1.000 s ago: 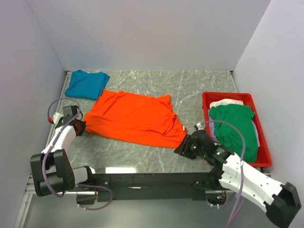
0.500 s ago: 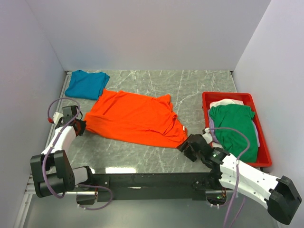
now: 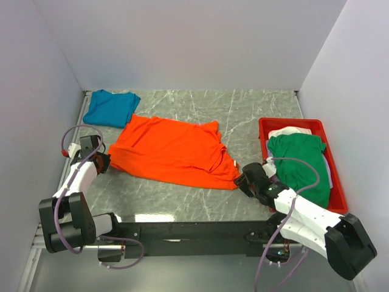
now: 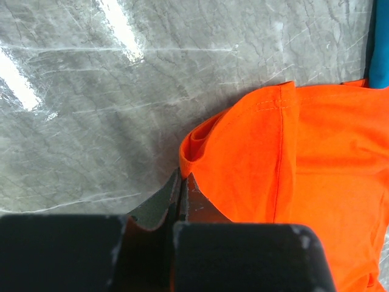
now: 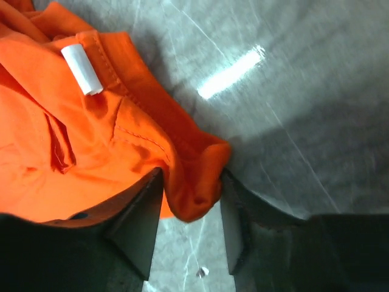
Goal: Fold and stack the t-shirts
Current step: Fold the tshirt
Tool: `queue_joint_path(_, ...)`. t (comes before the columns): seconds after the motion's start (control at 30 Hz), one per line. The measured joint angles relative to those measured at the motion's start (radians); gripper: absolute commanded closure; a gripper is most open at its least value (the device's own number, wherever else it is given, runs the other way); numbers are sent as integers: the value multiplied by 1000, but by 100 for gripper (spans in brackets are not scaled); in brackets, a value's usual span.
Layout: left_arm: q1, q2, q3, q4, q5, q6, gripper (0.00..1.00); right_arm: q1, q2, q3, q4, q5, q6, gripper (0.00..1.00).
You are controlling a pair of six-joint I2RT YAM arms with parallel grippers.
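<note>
The bright orange t-shirt (image 3: 170,152) lies spread in the middle of the table. My left gripper (image 3: 104,161) is shut on its left hem (image 4: 194,152), jaws pinched together at the cloth's edge (image 4: 182,176). My right gripper (image 3: 242,181) sits at the shirt's near right corner. Its jaws stand apart (image 5: 191,182), with a bunched fold of orange cloth (image 5: 194,176) between them touching both fingers. A white label (image 5: 82,69) shows near the collar. A teal blue t-shirt (image 3: 110,108) lies folded at the back left. A green t-shirt (image 3: 301,161) lies over a white one (image 3: 289,131) in the tray.
A red plastic tray (image 3: 304,121) stands at the right side, close to my right arm. White walls enclose the marble table on three sides. The teal shirt's edge (image 4: 380,42) shows beside the orange one in the left wrist view.
My right gripper has swung forward and down to the orange shirt's near right corner, and the fold now sits between its jaws. The left gripper has kept its grip and place.
</note>
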Motion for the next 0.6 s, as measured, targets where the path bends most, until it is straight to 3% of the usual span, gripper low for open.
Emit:
queue_joint_path(0.03, 0, 0, 0, 0, 0, 3, 99, -4, 13, 3, 11, -3, -9, 63)
queue_joint_path(0.07, 0, 0, 0, -2, 0, 5, 99, -11, 22, 9, 12, -13, -27, 81)
queue_joint_path(0.17, 0, -1, 20, -23, 0, 24, 99, -48, 18, 29, -10, -43, -76, 100)
queue_joint_path(0.3, 0, -28, 97, -64, 0, 61, 99, -129, -54, 126, -90, -79, -164, 100)
queue_joint_path(0.6, -2, -147, 450, -183, 39, 154, 100, -262, -199, 544, -271, -124, -367, 100)
